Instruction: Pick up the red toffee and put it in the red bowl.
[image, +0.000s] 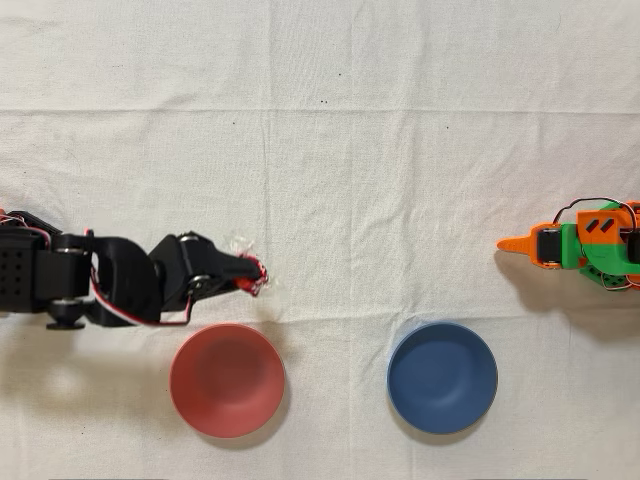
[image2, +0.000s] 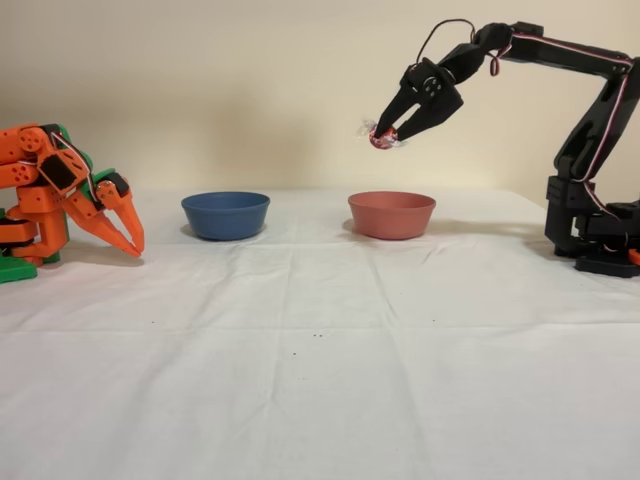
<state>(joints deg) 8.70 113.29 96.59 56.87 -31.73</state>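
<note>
White cloth covered the table (image2: 320, 380) beneath a plain cream wall. Noted: the black arm's end effector (image2: 389, 133) was raised well above the cloth, its jaws clamped on the red toffee (image2: 382, 138). The sweet sat at the very tip of the jaws, crinkly wrapper ends sticking out to either side. In the overhead view the end effector (image: 252, 278) pointed rightward, the toffee (image: 256, 276) at its tip, just above the rim of the red bowl (image: 227, 380) in the picture and not over its hollow. In the fixed view the toffee hung high over the red bowl (image2: 391, 214). A blue bowl (image: 442, 376) stood beside it, apart. An orange arm (image2: 60, 195) stood idle at the far side.
</note>
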